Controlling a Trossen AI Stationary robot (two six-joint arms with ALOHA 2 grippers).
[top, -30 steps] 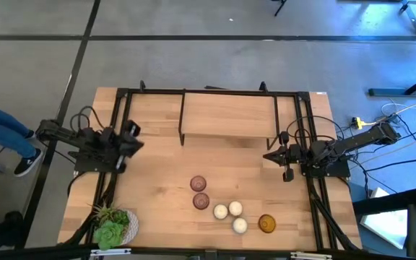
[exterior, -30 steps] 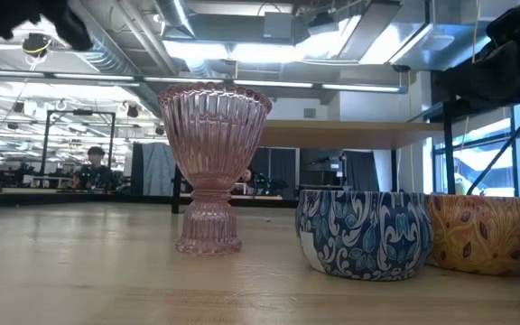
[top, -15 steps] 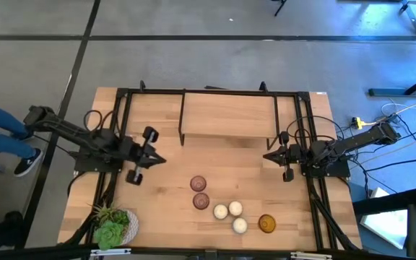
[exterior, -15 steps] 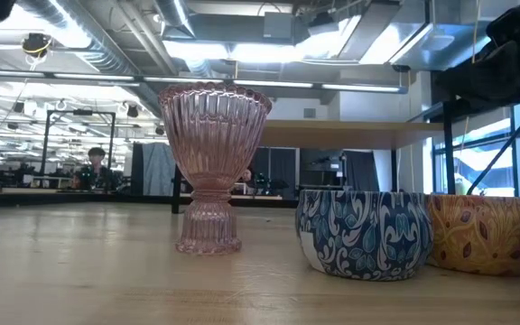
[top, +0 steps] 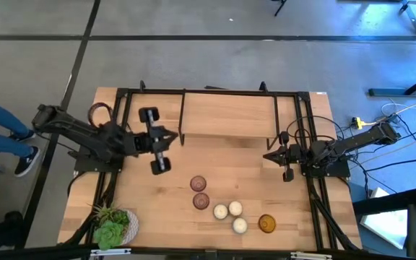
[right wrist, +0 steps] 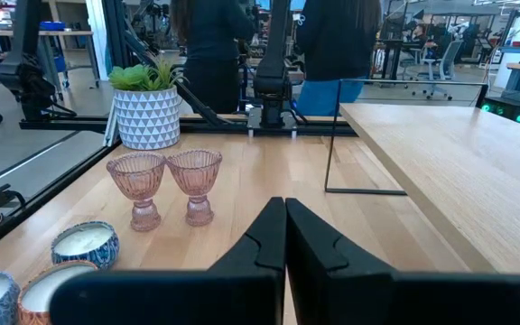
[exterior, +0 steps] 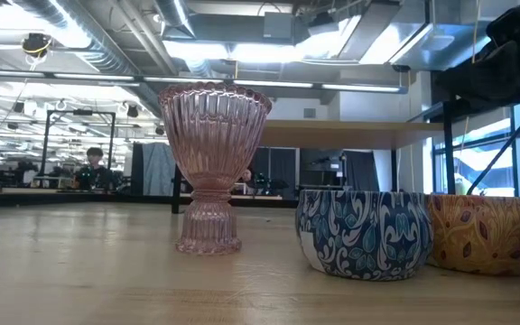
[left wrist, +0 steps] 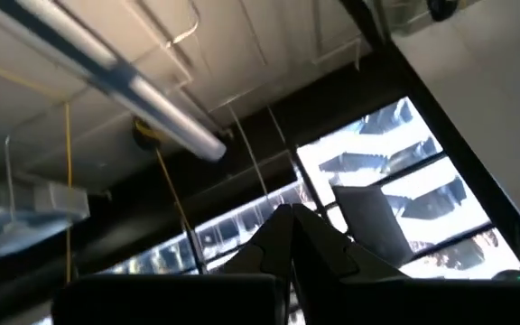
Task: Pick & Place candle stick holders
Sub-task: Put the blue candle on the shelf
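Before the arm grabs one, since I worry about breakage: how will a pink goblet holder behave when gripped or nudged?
The pink goblet looks like ribbed glass, so it is probably rigid, brittle and rather slippery between fingers. Its wide bowl sits on a narrow stem and small foot, so a push high up would likely tip it. Its twin stands close beside the other pink one, so a tipped goblet could knock the other.

No readable text, label, brand, number or sign shows anywhere.

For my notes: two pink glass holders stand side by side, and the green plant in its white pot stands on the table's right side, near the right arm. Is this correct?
Not quite. The plant stands at the table's left side, near the left arm, as the high view shows. The two pink glass holders do stand side by side.
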